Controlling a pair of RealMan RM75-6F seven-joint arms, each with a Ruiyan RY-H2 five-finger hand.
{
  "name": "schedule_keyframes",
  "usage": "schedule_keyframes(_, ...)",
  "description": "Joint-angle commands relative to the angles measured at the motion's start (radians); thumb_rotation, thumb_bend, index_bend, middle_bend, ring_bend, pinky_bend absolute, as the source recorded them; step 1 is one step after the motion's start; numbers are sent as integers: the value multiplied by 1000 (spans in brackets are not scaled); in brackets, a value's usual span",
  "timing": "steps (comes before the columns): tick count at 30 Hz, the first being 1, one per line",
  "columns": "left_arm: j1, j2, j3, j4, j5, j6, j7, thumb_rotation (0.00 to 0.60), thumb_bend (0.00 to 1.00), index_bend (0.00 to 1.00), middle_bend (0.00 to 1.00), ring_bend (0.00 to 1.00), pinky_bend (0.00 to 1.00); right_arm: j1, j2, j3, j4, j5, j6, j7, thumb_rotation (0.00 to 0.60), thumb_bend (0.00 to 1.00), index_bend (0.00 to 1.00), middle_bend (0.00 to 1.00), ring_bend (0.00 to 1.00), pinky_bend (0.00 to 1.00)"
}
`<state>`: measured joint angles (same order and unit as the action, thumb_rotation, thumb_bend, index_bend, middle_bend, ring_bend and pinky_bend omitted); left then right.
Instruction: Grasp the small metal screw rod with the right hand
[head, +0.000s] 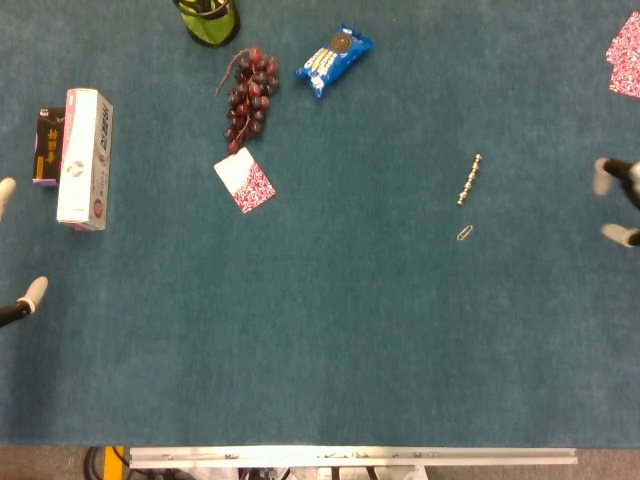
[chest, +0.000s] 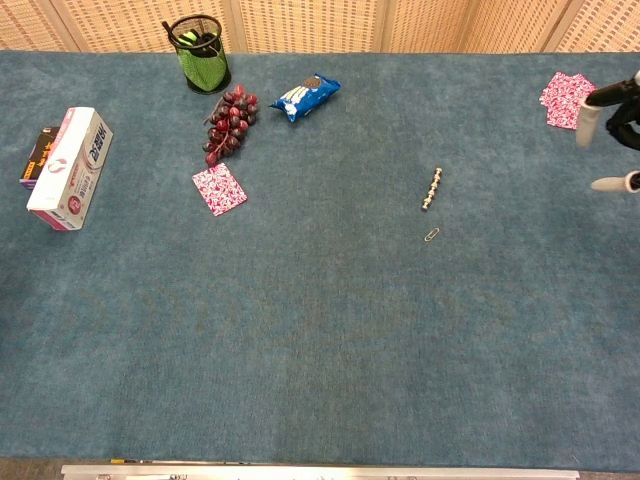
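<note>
1. Screw rod (head: 469, 180) is lying on the blue table (head: 350, 330), a paper clip (head: 465, 233) just beside it.
2. Green mesh cup (chest: 201, 53) is holding dark items.
3. Right hand (chest: 612, 125), fingers spread and empty, is hovering well apart; left hand (head: 15, 290) is showing apart fingertips only.

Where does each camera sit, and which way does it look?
Head view: high, looking almost straight down at the table; fingertips of the left hand and right hand at the edges.
Chest view: lower, tilted forward toward the back wall; only the right hand.
Both show the screw rod, paper clip and grapes.
</note>
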<state>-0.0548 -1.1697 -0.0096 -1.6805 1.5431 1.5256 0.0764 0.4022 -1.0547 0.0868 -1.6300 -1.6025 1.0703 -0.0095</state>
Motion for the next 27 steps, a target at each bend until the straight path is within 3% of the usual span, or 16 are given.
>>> schedule_keyframes(1,1,1,0,1,0,1,-2,600,203,0,64,41,12,61,-53,15,48,8,-64,1,600,107,529,932,987,1000)
schedule_keyframes(16,4,-6,-3,14,-16,-5,-13,600,203,0,64,41,12,248,-252,21,225,83,-283,-72,600,137,529,963,1000,1000)
schedule_keyframes(20,2,-9,-6,18,-20,-10,-17,600,203,0,64,41,12,282,-294,20,265,107,-322,-89,600,193,529,963,1000,1000)
schedule_keyframes(27,2,-10,-7,29,-29,-16,-26,600,203,0,64,42,12,329,-350,16,319,147,-374,-111,600,204,529,964,1000,1000)
